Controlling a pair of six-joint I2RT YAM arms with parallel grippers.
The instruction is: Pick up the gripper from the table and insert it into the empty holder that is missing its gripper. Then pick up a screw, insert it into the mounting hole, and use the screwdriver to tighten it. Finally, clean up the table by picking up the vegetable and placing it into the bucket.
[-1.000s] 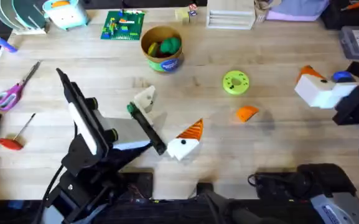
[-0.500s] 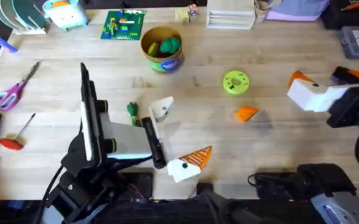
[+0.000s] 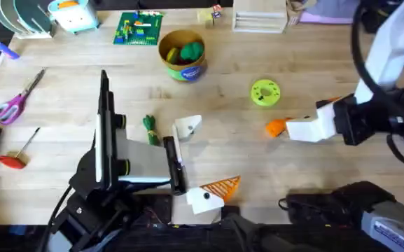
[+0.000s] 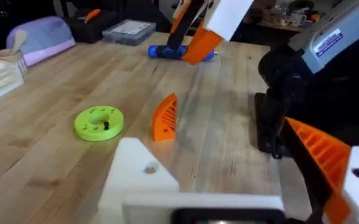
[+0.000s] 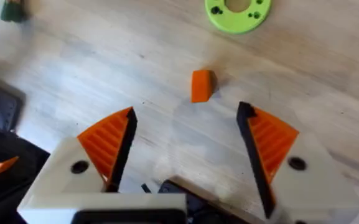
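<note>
The gripper, a small orange wedge (image 3: 276,127) (image 4: 165,117) (image 5: 201,85), lies on the table near the lime-green disc (image 3: 265,92). My right gripper (image 3: 314,119) (image 5: 188,149) hovers open just right of it, both orange pads bare. My left gripper (image 3: 200,159) (image 4: 229,155) is open; one finger is the empty holder (image 3: 187,126) (image 4: 139,180), bare white with a small dark hole, the other carries an orange pad. The blue screwdriver (image 4: 167,51) lies far right. The vegetable (image 3: 150,128) rests by the left wrist. The bucket (image 3: 183,54) stands at the back. Small black screws stand in the lime-green disc.
Round green and yellow toys sit inside the bucket. Scissors (image 3: 16,100) and a red-handled tool (image 3: 16,155) lie at the left. A green brick plate (image 3: 138,28) and a white rack (image 3: 259,21) stand along the back edge. A grey case (image 4: 127,30) sits far right.
The right arm has swung left and down, bringing its open gripper next to the orange wedge. The left gripper has turned slightly and its padded finger moved nearer the front edge.
</note>
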